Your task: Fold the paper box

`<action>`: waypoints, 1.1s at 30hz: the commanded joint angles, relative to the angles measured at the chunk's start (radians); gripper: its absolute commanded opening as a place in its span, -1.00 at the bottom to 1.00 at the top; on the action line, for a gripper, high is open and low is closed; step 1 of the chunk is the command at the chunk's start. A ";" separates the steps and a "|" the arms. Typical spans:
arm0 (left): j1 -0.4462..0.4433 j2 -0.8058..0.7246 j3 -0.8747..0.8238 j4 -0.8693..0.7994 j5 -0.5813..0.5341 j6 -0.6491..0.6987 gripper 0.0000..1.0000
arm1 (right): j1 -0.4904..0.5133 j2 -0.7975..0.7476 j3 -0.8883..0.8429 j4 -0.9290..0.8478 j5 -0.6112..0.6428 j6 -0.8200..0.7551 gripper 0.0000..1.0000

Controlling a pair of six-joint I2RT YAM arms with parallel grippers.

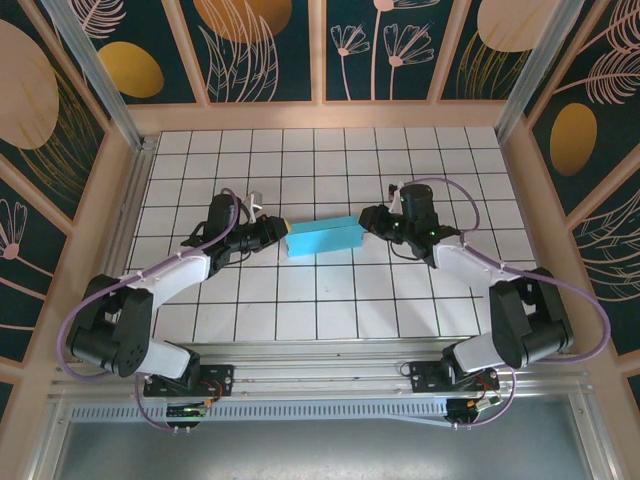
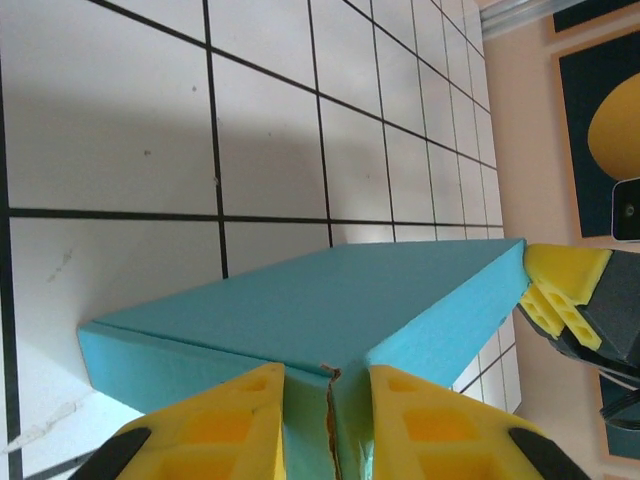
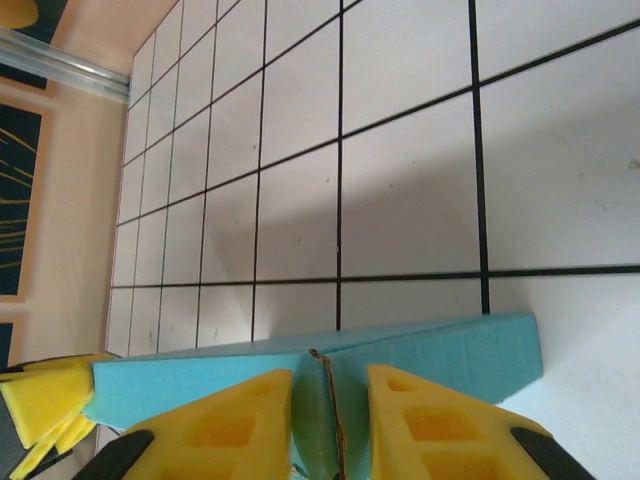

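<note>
The left end effector (image 1: 282,227) and right end effector (image 1: 365,222) each clamp one end of the teal paper box (image 1: 322,238). It seems to hang above the gridded desk (image 1: 300,312).

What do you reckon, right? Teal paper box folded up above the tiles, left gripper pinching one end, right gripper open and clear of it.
Wrong on the right gripper: it is not open and clear but shut on the other end of the paper box, as the right wrist view shows. The rest stands: box folded, teal outside, left gripper pinching its end.
</note>
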 commanded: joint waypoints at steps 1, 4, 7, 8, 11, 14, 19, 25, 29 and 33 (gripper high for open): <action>-0.031 -0.038 -0.056 0.005 0.063 0.020 -0.56 | 0.046 -0.050 -0.082 -0.059 0.020 -0.012 -0.50; -0.036 -0.070 -0.106 0.035 0.066 -0.009 -0.56 | 0.066 -0.115 -0.142 -0.061 0.034 0.014 -0.49; -0.053 -0.099 -0.156 0.073 0.083 -0.057 -0.57 | 0.096 -0.179 -0.187 -0.076 0.050 0.045 -0.48; -0.061 -0.112 -0.170 0.075 0.083 -0.065 -0.57 | 0.107 -0.202 -0.202 -0.086 0.060 0.053 -0.47; -0.081 -0.156 -0.208 0.043 0.055 -0.078 -0.55 | 0.141 -0.275 -0.250 -0.124 0.099 0.083 -0.43; -0.093 -0.205 -0.260 0.033 0.037 -0.116 -0.40 | 0.144 -0.354 -0.287 -0.183 0.114 0.112 -0.27; -0.095 -0.300 -0.236 -0.118 -0.038 -0.038 0.03 | 0.144 -0.483 -0.304 -0.277 0.169 0.101 0.20; -0.095 -0.220 -0.156 -0.170 -0.141 0.061 0.14 | 0.071 -0.452 -0.304 -0.232 0.171 0.035 0.59; -0.098 -0.064 -0.125 -0.137 -0.103 0.060 0.15 | 0.057 -0.289 -0.282 -0.183 0.067 0.006 0.45; -0.121 0.023 -0.139 -0.030 -0.080 0.016 0.16 | 0.076 -0.168 -0.277 -0.104 -0.006 -0.014 0.29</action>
